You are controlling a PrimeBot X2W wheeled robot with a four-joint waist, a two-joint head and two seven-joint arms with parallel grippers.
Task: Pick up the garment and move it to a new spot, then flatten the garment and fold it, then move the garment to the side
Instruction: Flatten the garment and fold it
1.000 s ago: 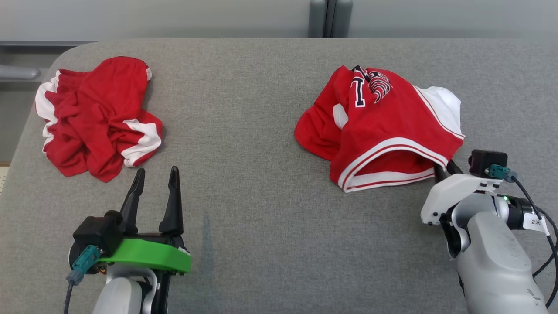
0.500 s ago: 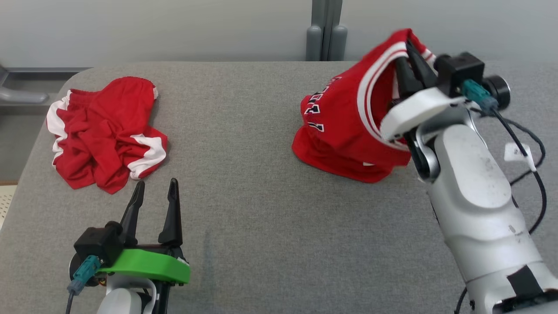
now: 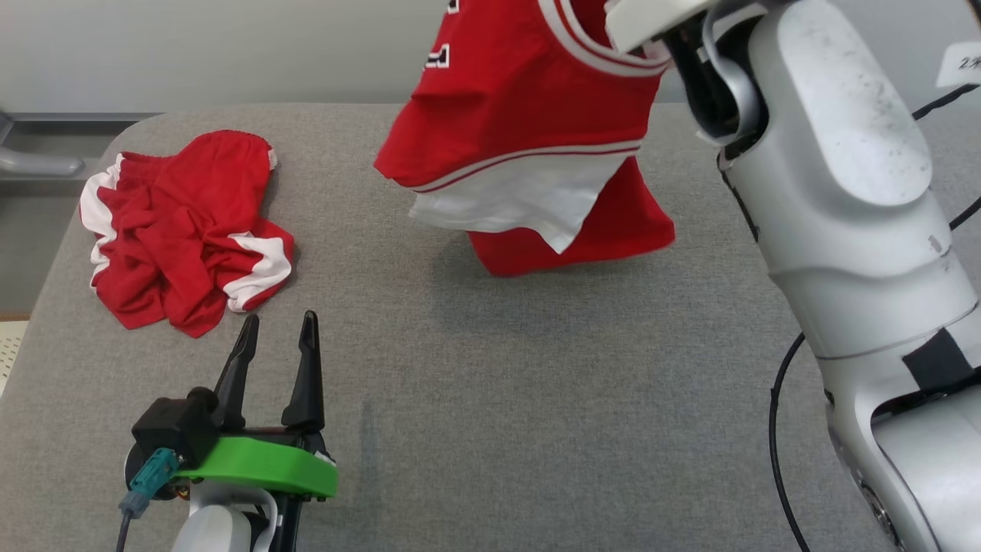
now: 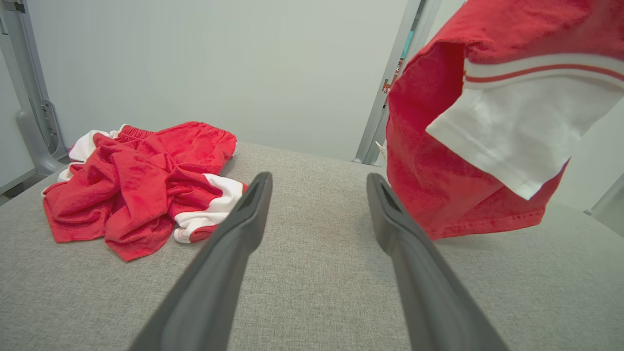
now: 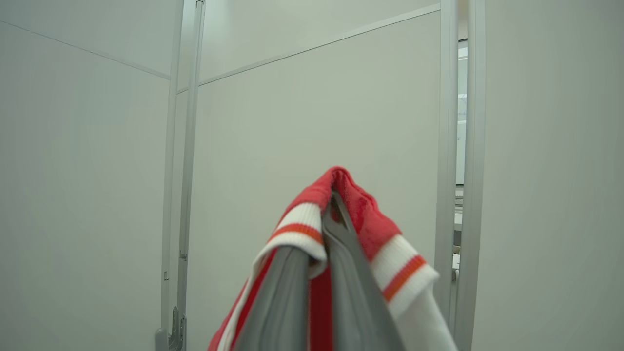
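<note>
1. The right gripper (image 5: 325,229) is clamped tight on the jersey (image 3: 529,92), pinching its striped edge up high.
2. The jersey hangs over the far side of the table (image 3: 536,399).
3. The left gripper (image 3: 276,330) sits low at the near left, fingers parted and empty, near the crumpled shorts (image 3: 184,230).

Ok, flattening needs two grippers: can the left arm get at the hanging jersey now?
Probably yes: the left gripper is open, the jersey hangs low ahead to its right, and bare table lies between them.
</note>
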